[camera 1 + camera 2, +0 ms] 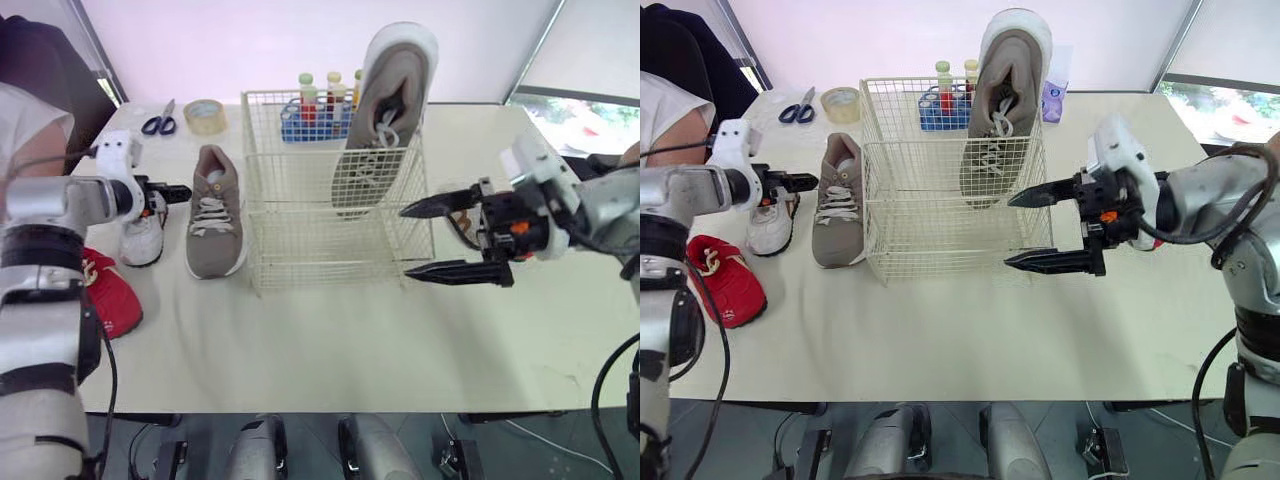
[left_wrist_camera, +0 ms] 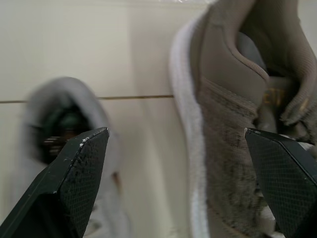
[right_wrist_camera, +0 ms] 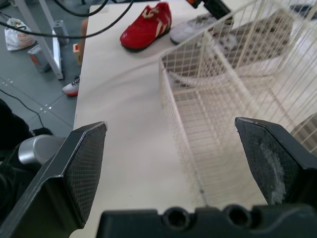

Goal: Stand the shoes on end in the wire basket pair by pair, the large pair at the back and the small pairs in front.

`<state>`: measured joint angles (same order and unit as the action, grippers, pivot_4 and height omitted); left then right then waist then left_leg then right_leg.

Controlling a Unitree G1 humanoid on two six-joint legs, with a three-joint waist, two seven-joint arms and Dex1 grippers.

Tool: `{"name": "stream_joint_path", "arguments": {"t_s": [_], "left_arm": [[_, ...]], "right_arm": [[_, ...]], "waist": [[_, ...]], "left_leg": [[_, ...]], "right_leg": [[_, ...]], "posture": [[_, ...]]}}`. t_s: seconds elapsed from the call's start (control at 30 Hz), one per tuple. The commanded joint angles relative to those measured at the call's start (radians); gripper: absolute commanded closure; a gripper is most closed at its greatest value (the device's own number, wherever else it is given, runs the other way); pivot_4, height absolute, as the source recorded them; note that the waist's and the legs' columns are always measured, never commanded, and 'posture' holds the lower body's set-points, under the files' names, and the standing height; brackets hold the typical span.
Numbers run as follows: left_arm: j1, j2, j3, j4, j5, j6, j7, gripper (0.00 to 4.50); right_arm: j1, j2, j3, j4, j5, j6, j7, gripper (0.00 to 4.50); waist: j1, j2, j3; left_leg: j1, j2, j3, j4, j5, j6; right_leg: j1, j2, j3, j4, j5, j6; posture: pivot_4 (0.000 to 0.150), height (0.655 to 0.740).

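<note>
Plainly, 1 large taupe shoe [image 1: 385,110] already stands on end, toe down, in the back right of the wire basket [image 1: 320,250], at the upper middle of the head view. Its mate [image 1: 213,215] lies flat on its sole on the table [image 1: 330,340], just left of the basket. Further left sit a small white shoe [image 1: 143,240] and, at the left edge of the frame, a red shoe [image 1: 108,295].

The left gripper [image 1: 180,192] hovers beside the mate's heel, above the white shoe. Its wrist view shows the fingers spread wide with nothing held and bare table and the near side of the taupe shoe between them. The right gripper [image 1: 405,242] hangs at the right of the frame, just beside the basket's right wall, fingers wide apart and empty.

The mate looks light, with a soft knit upper that would give under a pinch and a firmer foam sole. I judge the padded heel collar, or the sole edge at the heel, the surest hold, since that leaves the toe free to enter the basket first.
</note>
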<state>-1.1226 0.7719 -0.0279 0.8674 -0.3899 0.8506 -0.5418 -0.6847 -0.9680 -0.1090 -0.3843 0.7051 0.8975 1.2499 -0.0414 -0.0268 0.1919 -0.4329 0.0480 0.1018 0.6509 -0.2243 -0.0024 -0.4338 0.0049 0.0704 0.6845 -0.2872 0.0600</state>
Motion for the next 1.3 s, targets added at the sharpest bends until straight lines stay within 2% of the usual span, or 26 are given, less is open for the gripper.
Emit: {"name": "stream_joint_path", "arguments": {"t_s": [0.03,0.27,0.53,0.63,0.8,0.87,1.03,1.17,1.23,1.3], "left_arm": [[-0.082,0.006,0.011,0.06,0.072,-0.083,-0.031,0.02],[-0.087,-0.03,0.019,0.064,0.122,-0.035,-0.096,0.02],[-0.089,-0.128,0.054,0.195,0.177,-0.075,-0.048,0.02],[-0.087,-0.146,0.073,0.233,0.188,-0.093,-0.039,0.9],[-0.092,-0.154,0.104,0.259,0.195,-0.108,-0.023,3.36],[-0.095,-0.156,0.118,0.262,0.191,-0.108,-0.017,4.08],[-0.088,-0.148,0.13,0.232,0.203,-0.162,-0.008,4.19],[-0.036,-0.126,0.21,0.091,0.218,-0.473,0.198,4.19],[-0.048,-0.123,0.308,-0.026,0.153,-0.48,0.272,4.19],[-0.046,-0.134,0.365,-0.146,0.105,-0.503,0.276,4.19]], "right_arm": [[0.01,-0.007,-0.035,-0.041,0.035,0.005,-0.043,0.0],[0.041,-0.023,-0.035,-0.05,0.042,-0.01,-0.084,0.0],[0.025,-0.005,0.002,-0.041,0.033,-0.044,-0.109,0.0],[0.021,-0.009,0.004,-0.047,0.039,-0.048,-0.115,0.0],[0.023,-0.013,0.006,-0.038,0.033,-0.062,-0.117,0.0],[0.02,-0.013,0.01,-0.026,0.027,-0.07,-0.113,0.0],[0.011,-0.013,0.016,0.003,0.009,-0.099,-0.106,0.0],[0.011,-0.019,-0.007,0.025,0.001,-0.115,-0.114,0.0],[0.006,-0.02,-0.058,0.031,0.035,-0.08,-0.15,0.0],[0.004,-0.022,-0.099,0.037,0.064,-0.053,-0.178,0.0]], "waist": [[-0.001,0.0,0.0],[0.0,0.0,0.0],[0.0,0.0,0.0],[0.0,0.0,0.0],[-0.002,0.0,-0.001],[-0.002,0.0,-0.001],[-0.001,0.0,-0.001],[-0.004,-0.001,0.0],[-0.003,-0.002,0.0],[0.003,-0.003,0.0]], "left_leg": [[-0.001,0.0,0.0,0.0,0.0,0.0],[-0.003,0.0,0.0,0.001,0.0,0.0],[-0.005,0.0,-0.001,0.006,0.0,0.001],[-0.006,0.001,-0.002,0.01,-0.001,0.003],[-0.006,0.001,-0.001,0.014,-0.002,0.004],[-0.006,0.001,-0.001,0.014,-0.001,0.005],[-0.006,0.001,-0.001,0.014,-0.001,0.005],[-0.006,0.002,-0.001,0.014,-0.001,0.005],[-0.008,0.003,-0.001,0.014,-0.001,0.004],[-0.014,0.003,-0.002,0.014,0.0,0.003]], "right_leg": [[-0.001,0.0,0.0,0.0,0.001,0.001],[-0.002,0.0,0.0,0.0,0.001,0.002],[-0.002,0.0,-0.001,0.001,0.002,0.004],[-0.002,0.0,-0.001,0.003,0.003,0.005],[-0.001,0.0,0.0,0.003,0.005,0.006],[-0.001,0.0,0.0,0.003,0.005,0.007],[-0.001,0.0,0.0,0.003,0.005,0.007],[-0.001,0.0,0.0,0.003,0.006,0.006],[-0.004,0.0,0.001,0.004,0.007,0.006],[-0.008,0.0,0.001,0.004,0.009,0.007]], "posture": [[0.15,0.74],[0.15,0.74],[0.15,0.74],[0.15,0.74],[0.15,0.74],[0.15,0.74],[0.15,0.74],[0.15,0.74],[0.15,0.74],[0.15,0.74]]}}
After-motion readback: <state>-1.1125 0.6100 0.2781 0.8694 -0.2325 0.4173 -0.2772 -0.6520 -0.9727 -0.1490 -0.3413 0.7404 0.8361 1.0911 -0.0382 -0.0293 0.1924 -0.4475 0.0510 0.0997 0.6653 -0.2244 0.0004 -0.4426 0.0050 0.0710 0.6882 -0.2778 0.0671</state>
